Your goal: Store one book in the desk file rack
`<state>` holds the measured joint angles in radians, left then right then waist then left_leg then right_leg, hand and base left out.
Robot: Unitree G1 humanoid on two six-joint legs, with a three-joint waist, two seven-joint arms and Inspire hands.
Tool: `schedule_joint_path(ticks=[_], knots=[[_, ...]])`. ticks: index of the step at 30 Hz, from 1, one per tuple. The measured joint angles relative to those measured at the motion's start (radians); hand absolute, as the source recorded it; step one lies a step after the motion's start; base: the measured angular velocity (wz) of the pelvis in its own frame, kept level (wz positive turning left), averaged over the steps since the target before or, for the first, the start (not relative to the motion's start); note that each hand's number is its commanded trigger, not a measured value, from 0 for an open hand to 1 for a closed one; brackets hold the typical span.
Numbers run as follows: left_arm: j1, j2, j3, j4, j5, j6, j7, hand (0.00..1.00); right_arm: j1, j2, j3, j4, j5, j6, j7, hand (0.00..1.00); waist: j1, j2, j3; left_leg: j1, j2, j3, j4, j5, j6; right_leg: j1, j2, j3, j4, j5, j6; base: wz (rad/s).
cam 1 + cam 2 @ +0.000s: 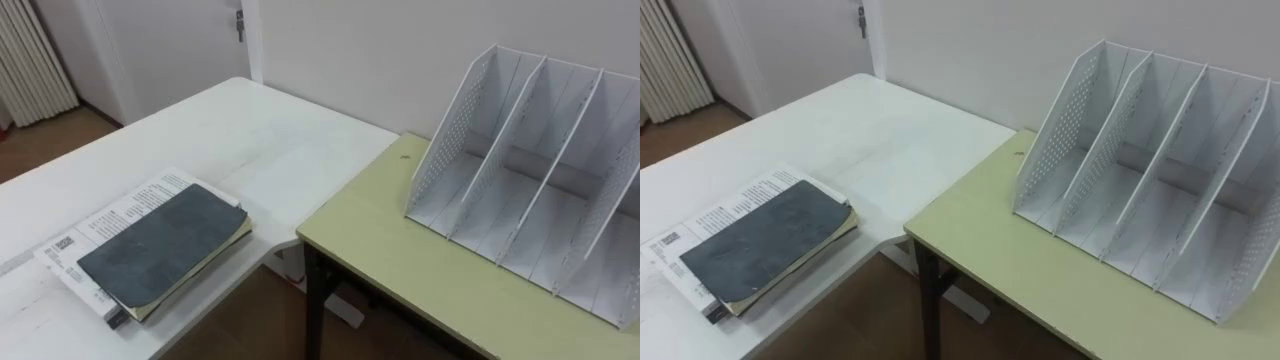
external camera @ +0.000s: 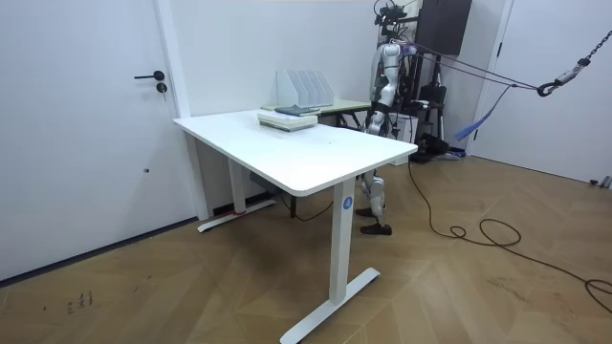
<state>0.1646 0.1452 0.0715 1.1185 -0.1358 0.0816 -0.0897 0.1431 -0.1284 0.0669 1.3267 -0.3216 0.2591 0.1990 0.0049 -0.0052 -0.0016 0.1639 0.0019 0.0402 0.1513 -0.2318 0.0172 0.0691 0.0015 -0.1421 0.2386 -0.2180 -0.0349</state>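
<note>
In the room view the robot stands upright behind the far end of the tables. Its left hand (image 2: 369, 121) hangs low at its side, by the desk (image 1: 400, 260) edge. It is too small to tell whether it is open, closed or holding anything.

The green desk is just beside that hand, on the room view's left of it. The rack (image 1: 530, 190) stands upright on the desk, near the wall. It has a perforated white side panel and slanted dividers, and its slots open toward the robot.

Farther from the hand, toward the camera in the room view, the white table (image 1: 250, 140) meets the desk's corner. I cannot tell whether the two touch.

The books lie flat in a small stack on that table, well apart from the hand and from the rack. In the eye views they sit at the lower left. A dark grey book (image 1: 160, 245) is on top, with yellowish page edges under its cover. A white printed book (image 1: 115, 215) lies beneath it and sticks out on the far side.

Beyond the table are a door (image 2: 86, 124) and a curtain (image 1: 35, 60).
</note>
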Motion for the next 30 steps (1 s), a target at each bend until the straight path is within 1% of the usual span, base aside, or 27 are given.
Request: schedule_joint_path(ticks=[9, 15, 20, 23, 27, 30], knots=[[0.0, 0.0, -0.001, 0.0, -0.001, -0.001, 0.001, 0.0, 0.0, 0.0, 0.001, -0.001, 0.003, -0.001, 0.0, 0.0, 0.0, -0.001, 0.0002, 0.001, 0.0, 0.0, 0.0, 0.0, 0.0, 0.0, -0.002, 0.001, 0.0, 0.0, 0.0, 0.0], [0.001, 0.0, -0.007, 0.0, -0.001, -0.008, 0.01, 0.0, -0.002, 0.0, -0.001, 0.0, -0.001, -0.019, -0.003, 0.0, -0.001, -0.001, 0.0007, 0.001, 0.0, 0.0, 0.0, 0.0, 0.0, 0.001, -0.001, 0.002, 0.0, 0.0, 0.0, 0.0], [0.003, 0.0, -0.006, 0.0, 0.0, -0.018, 0.013, 0.0, -0.002, 0.001, -0.001, 0.0, -0.001, -0.022, -0.003, 0.0, -0.001, -0.004, 0.0023, 0.001, 0.0, 0.0, 0.0, 0.0, 0.0, 0.0, -0.001, 0.003, 0.0, 0.0, 0.0, 0.0], [0.001, 0.0, -0.008, 0.0, 0.003, -0.023, 0.018, 0.0, -0.006, 0.0, -0.008, -0.007, -0.004, -0.031, -0.002, 0.0, -0.003, -0.007, 0.0027, -0.001, 0.0, 0.0, 0.0, 0.0, 0.0, -0.001, -0.002, 0.003, 0.0, 0.0, 0.0, 0.0], [-0.007, 0.001, -0.015, -0.002, 0.067, -0.043, 0.023, 0.0, -0.008, 0.0, -0.011, -0.01, -0.006, -0.063, -0.001, 0.0, -0.003, -0.01, 0.0029, 0.0, 0.0, 0.0, 0.0, 0.0, 0.0, 0.0, -0.002, 0.004, -0.001, 0.0, 0.0, 0.0], [-0.021, 0.001, -0.018, -0.016, 0.14, -0.044, 0.023, 0.0, -0.013, 0.0, -0.01, -0.01, -0.002, -0.073, -0.001, 0.0, -0.003, -0.01, 0.0029, 0.0, 0.0, 0.003, 0.0, 0.0, 0.0, -0.001, -0.002, 0.003, -0.001, 0.0, 0.0, 0.0]])
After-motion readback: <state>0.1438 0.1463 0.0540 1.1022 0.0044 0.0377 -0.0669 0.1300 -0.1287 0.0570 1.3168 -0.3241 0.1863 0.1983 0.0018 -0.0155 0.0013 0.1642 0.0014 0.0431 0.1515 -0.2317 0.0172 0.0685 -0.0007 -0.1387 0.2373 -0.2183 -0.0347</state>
